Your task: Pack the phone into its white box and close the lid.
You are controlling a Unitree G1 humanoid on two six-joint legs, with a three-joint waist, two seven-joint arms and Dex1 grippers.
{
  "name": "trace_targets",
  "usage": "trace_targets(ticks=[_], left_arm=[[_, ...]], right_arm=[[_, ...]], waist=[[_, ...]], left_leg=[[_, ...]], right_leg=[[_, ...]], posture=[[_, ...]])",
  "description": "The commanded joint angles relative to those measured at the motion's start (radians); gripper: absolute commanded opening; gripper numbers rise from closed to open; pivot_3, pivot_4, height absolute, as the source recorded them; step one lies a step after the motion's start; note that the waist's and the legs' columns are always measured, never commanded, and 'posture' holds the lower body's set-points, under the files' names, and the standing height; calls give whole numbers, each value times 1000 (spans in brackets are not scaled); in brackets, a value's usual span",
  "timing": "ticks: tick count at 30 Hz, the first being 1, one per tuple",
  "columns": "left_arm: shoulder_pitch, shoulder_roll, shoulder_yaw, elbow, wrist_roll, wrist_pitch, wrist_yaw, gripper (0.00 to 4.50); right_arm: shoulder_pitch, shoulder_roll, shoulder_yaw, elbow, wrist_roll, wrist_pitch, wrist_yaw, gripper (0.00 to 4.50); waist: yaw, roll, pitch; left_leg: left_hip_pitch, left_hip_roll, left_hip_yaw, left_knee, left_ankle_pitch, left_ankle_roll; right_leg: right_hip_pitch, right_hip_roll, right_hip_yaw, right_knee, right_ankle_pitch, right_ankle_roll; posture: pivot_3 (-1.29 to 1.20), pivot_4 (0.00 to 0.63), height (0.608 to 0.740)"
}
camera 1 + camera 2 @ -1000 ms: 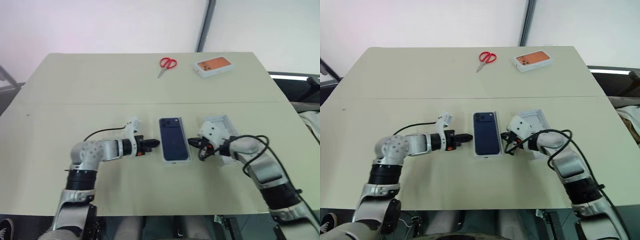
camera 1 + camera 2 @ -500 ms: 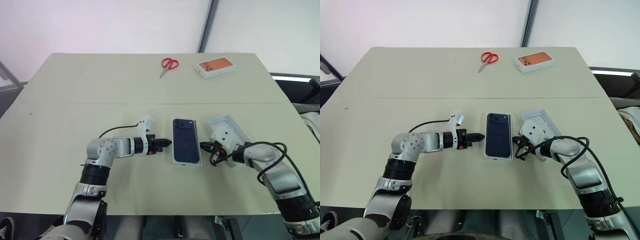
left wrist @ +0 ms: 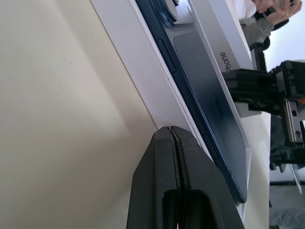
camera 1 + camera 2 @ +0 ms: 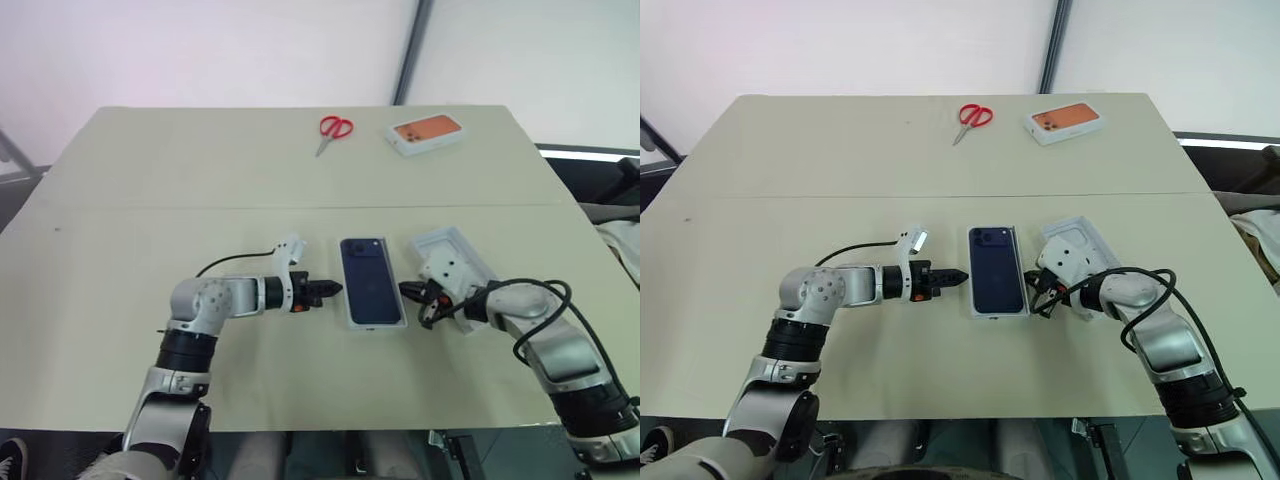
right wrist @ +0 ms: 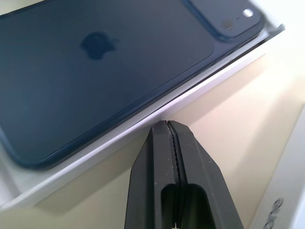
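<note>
The navy-blue phone [image 4: 371, 290] lies back-up in the white box [image 4: 354, 322] at the middle of the table [image 4: 150, 200]. The left gripper [image 4: 334, 289] and right gripper [image 4: 406, 291] flank the box, each with its 2 fingers pressed together, tips at its side walls. The lid [image 4: 448, 262] lies open-side-up under the right gripper's wrist. Red scissors [image 4: 333, 130] and an orange-phone box [image 4: 428, 133] sit at the far edge.

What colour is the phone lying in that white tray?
Dark navy blue. The phone shows best in the right wrist view, back side up with its camera cluster in one corner.
</note>
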Motion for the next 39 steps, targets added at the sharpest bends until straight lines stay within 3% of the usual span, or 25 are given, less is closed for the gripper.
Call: trace_targets(ticks=[1,8,9,11,18,21,26,33,37,39], left_arm=[[23,33,13,-18,11,1,-14,41],[82,150,14,-135,33,-117,-105,41],[76,184,27,-138,30,-140,-140,274],[63,238,46,-138,33,-197,-205,894],[52,373,24,-159,29,-350,-483,4450],[64,421,3,-171,50,-408,-576,4450],[137,453,-2,-209,132,-690,-728,4450],[151,412,17,-177,135,-818,-762,4450],[180,396,13,-199,131,-851,-765,4450],[202,385,20,-202,118,-867,-772,4450]], right_arm=[[-21,-14,-21,-38,5,-3,-7,0],[16,-102,-96,-132,59,67,29,0],[25,-125,-120,-147,71,95,34,250],[26,-153,-156,-162,87,146,27,856],[-38,-157,-189,-174,135,340,-36,4452],[-54,-150,-193,-188,161,433,-67,4452],[-17,-162,-153,-247,162,564,-126,4452],[-23,-149,-177,-411,217,881,-216,4452],[-44,-174,-147,-483,218,972,-268,4452],[-89,-115,-179,-461,170,1065,-360,4452]], waist=[[-7,0,0],[-12,2,1],[-11,2,1],[-10,2,2],[-13,2,2],[-13,2,2],[-10,3,2],[-10,3,3],[-13,3,3],[-17,4,3]], left_leg=[[0,0,0,0,0,0],[-1,1,0,-2,0,0],[-1,1,0,-2,0,0],[-2,1,1,-3,0,0],[-2,1,2,-3,0,0],[-2,2,3,-6,0,1],[-3,2,2,-8,-1,3],[-5,2,2,-7,-2,4],[-5,2,1,-6,-2,4],[-4,2,2,-6,-3,5]], right_leg=[[0,0,0,0,0,0],[-3,0,2,0,0,0],[-3,0,2,0,0,0],[-4,0,2,0,0,0],[-4,-2,2,-4,0,-1],[-4,-2,2,-5,0,-1],[-4,-2,3,-10,0,-1],[-4,-2,2,-12,0,-1],[-4,-2,2,-12,0,-1],[-4,-2,3,-12,0,0]], posture=[[0,150,740],[0,150,740],[0,150,740],[0,150,740],[0,150,740],[0,150,740],[0,150,740],[0,150,740],[0,150,740],[0,150,740]])
